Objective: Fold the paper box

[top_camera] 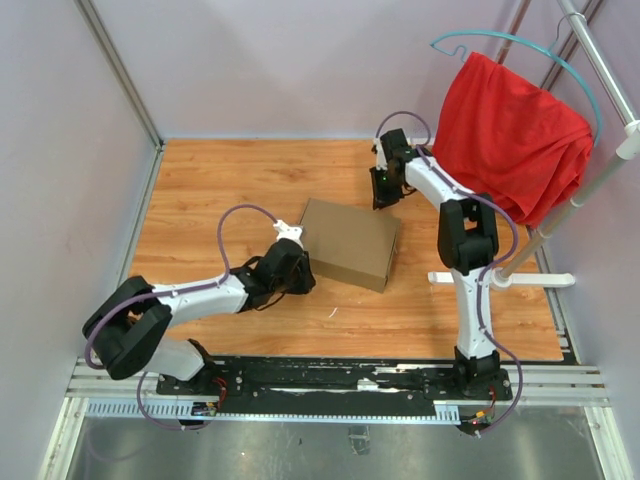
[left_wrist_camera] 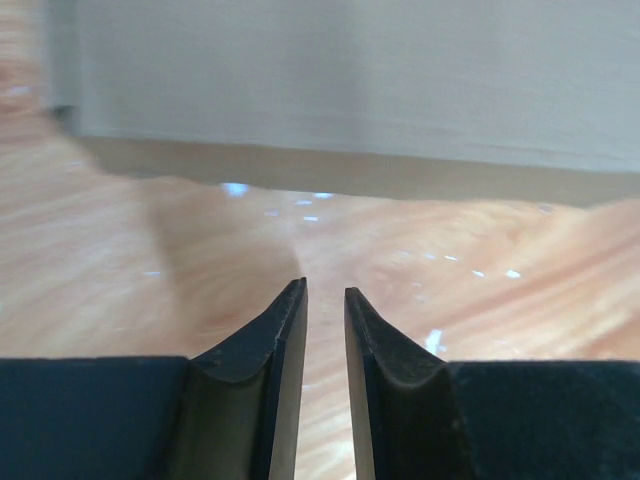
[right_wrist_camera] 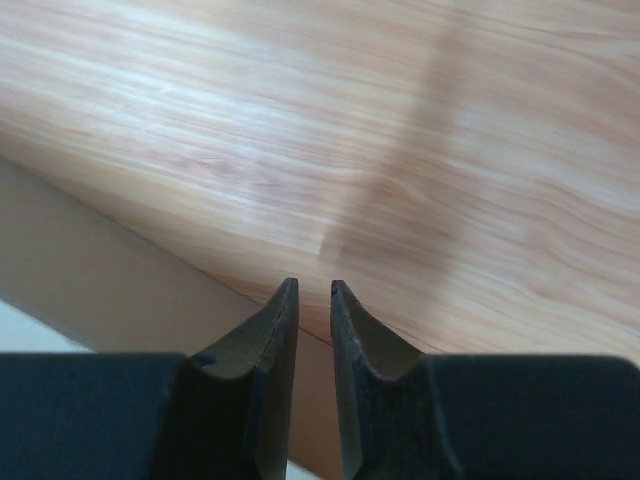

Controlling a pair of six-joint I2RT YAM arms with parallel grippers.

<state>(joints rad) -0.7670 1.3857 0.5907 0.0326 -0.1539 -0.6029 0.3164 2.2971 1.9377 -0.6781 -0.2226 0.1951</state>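
The paper box (top_camera: pixel 350 242) is a shallow closed brown carton lying flat in the middle of the wooden table. My left gripper (top_camera: pixel 302 280) sits low at the box's near left corner. In the left wrist view its tips (left_wrist_camera: pixel 325 290) stand almost together over bare wood, with nothing between them. My right gripper (top_camera: pixel 383 198) hangs by the box's far right corner. In the right wrist view its tips (right_wrist_camera: pixel 314 285) are also nearly together and empty, over a plain brown edge of the box (right_wrist_camera: pixel 100 290).
A red cloth (top_camera: pixel 510 130) hangs on a teal hanger from a white rack at the back right; the rack's foot (top_camera: pixel 500 280) lies right of the box. Grey walls enclose the table. The box's top, blurred and pale, crosses the far side of the left wrist view.
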